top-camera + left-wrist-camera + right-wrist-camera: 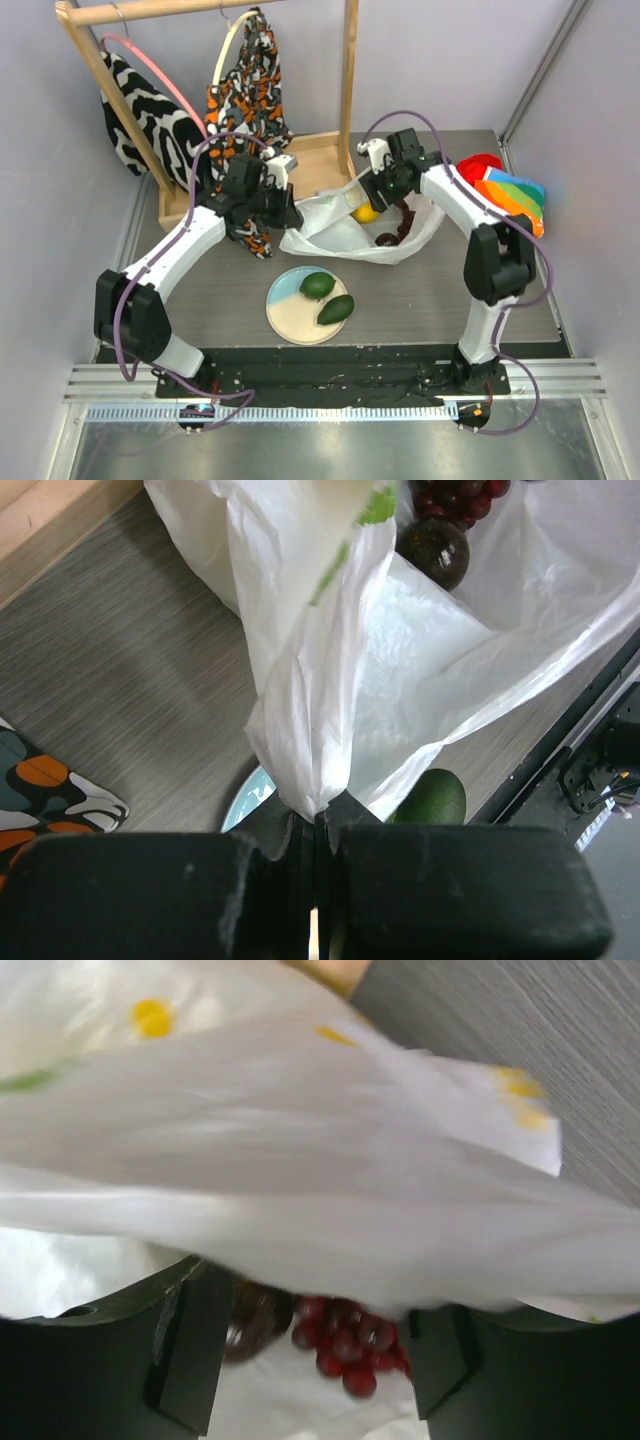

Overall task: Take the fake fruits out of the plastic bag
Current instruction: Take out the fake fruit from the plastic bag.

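The white plastic bag [345,232] lies open on the table behind the plate. My left gripper [285,207] is shut on a gathered fold of the bag [320,700], its jaws pressed together [318,815]. My right gripper [377,190] is open inside the bag mouth, with bag film [300,1180] in front of it. A dark red grape bunch [350,1345] and a dark brown round fruit [255,1320] lie below its fingers [190,1345]. A yellow lemon [365,212] and the grapes [395,235] show in the bag. Two green avocados [318,285] [336,309] lie on the plate [290,320].
A wooden rack [330,160] with hung patterned cloths [250,90] stands at the back left. An orange-patterned cloth [255,238] hangs behind my left arm. A red and rainbow cloth [508,188] lies at the right. The table's front edge [560,740] is near the plate.
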`<state>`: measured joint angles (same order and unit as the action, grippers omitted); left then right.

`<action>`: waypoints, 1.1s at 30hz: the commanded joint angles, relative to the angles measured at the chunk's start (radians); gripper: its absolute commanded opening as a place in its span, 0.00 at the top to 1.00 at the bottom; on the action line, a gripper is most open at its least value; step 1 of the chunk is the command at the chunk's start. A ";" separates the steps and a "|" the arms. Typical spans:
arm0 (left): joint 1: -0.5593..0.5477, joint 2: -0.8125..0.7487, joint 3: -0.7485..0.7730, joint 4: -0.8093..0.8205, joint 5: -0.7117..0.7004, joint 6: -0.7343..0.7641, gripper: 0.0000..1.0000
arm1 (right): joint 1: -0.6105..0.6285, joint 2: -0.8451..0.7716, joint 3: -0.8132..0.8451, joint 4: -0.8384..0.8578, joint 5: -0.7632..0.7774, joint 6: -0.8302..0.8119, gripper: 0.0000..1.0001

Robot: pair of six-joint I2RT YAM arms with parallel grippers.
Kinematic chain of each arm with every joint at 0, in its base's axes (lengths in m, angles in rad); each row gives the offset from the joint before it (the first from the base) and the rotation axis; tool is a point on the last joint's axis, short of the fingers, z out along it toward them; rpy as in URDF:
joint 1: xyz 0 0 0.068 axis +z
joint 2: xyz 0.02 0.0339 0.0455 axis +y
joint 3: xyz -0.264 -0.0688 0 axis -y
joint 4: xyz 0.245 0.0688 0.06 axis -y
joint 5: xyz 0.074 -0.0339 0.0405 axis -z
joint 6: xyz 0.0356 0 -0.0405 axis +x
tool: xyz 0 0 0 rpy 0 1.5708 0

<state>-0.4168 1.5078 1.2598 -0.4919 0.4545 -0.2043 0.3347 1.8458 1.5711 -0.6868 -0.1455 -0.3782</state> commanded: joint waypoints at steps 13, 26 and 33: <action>-0.002 -0.031 -0.014 -0.005 0.026 0.016 1.00 | -0.039 0.236 0.260 -0.079 -0.192 0.240 0.18; -0.002 -0.006 0.019 -0.007 0.029 0.011 1.00 | -0.031 0.313 0.300 -0.069 -0.148 0.308 0.14; -0.002 0.008 0.030 0.001 0.033 0.008 1.00 | -0.026 0.328 0.297 -0.059 -0.140 0.295 0.14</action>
<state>-0.4168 1.5116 1.2522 -0.4992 0.4644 -0.2016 0.3000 2.1738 1.8290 -0.7677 -0.2977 -0.0906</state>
